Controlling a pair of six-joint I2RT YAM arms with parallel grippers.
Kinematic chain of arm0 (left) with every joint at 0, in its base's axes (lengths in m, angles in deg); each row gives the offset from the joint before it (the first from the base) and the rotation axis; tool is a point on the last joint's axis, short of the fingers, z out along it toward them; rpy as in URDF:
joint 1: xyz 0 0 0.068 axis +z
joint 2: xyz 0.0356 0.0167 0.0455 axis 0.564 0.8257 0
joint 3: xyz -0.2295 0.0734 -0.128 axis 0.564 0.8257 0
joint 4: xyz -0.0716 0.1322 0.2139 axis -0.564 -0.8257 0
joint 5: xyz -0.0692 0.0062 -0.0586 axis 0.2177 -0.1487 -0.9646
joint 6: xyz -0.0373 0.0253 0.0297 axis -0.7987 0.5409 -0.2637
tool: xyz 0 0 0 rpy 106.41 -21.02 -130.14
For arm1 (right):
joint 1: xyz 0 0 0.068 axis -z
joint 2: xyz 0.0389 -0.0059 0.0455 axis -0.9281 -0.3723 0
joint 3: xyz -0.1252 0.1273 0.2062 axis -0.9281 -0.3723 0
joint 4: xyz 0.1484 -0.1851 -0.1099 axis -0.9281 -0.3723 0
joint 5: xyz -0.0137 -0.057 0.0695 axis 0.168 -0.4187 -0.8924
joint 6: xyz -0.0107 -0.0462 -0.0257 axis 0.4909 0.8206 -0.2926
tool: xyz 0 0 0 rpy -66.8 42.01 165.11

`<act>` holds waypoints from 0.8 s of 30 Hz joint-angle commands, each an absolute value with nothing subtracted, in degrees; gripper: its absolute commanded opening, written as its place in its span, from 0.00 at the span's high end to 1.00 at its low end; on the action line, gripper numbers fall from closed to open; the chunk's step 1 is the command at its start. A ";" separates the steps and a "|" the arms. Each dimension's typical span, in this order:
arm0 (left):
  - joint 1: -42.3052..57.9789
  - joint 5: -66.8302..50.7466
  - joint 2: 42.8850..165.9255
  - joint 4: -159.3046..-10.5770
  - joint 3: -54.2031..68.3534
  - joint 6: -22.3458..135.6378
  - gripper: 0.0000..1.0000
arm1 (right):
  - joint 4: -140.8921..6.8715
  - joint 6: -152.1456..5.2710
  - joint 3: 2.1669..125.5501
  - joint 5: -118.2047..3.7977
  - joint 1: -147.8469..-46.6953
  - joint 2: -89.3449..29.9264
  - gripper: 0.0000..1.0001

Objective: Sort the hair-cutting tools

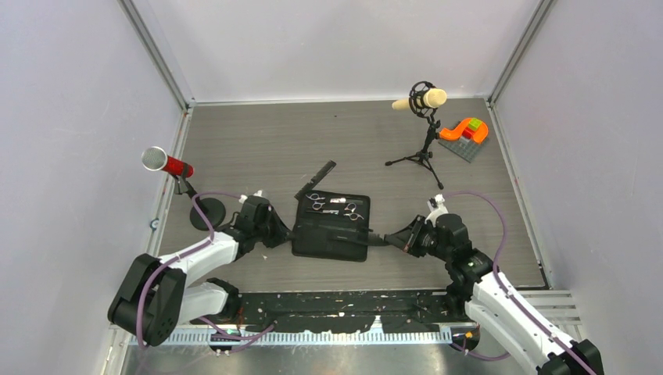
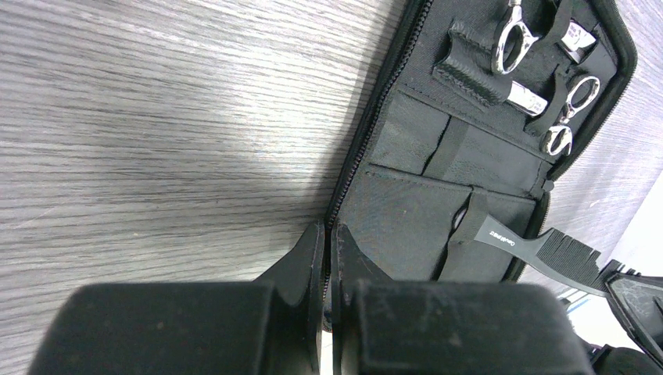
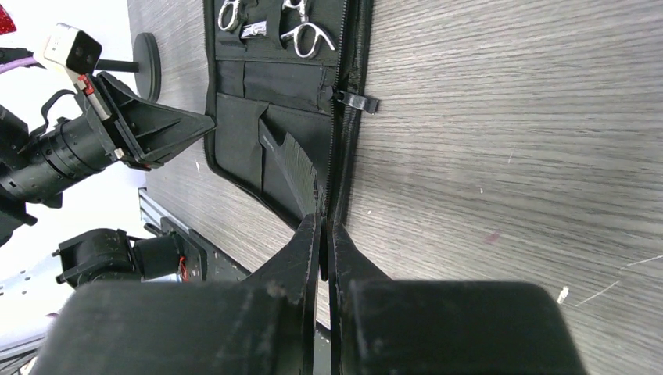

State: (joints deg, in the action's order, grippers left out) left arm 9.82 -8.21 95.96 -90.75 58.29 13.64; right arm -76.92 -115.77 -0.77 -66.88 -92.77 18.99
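Where the two arms meet at the middle of a grey wood-grain table (image 1: 258, 148), a black zippered case (image 1: 328, 241) lies open flat. The right gripper (image 3: 323, 223) has its fingers pinched closed on the toothed end of a slim black comb (image 2: 539, 248). The comb's other end is tucked under a strap in the half of the case nearer the arms. A short line of white lettering runs along the comb's spine, too small to read.

The left gripper (image 2: 327, 234) is closed as well, its tips at the zipper edge on the opposite side of the case. They pinch that edge.

In the far half of the case, one pair of silver scissors (image 1: 316, 201) and another pair (image 1: 356, 213) sit under straps. A second comb (image 1: 317, 176) lies on the table just beside the case's far left corner.

Pale walls close the table on three sides. A red microphone (image 1: 166, 162) stands at the left. A cream microphone (image 1: 422, 100) on a tripod stands at the far right, near an orange and green block toy (image 1: 467, 131).
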 commanded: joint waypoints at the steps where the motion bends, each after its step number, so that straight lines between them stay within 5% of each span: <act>1: 9.90 -5.93 95.05 -93.97 59.29 15.34 1.00 | -68.86 -117.03 -3.16 -68.62 -92.81 15.92 0.95; 24: 9.90 -6.79 93.14 -93.39 60.17 15.05 1.00 | -42.80 -117.74 -1.70 -71.66 -96.17 -11.78 0.90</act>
State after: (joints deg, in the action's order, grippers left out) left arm 9.82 -7.90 94.10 -91.16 59.15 14.36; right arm -47.28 -118.39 -4.18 -71.15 -94.56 -8.64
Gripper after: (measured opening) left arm 0.031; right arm 0.080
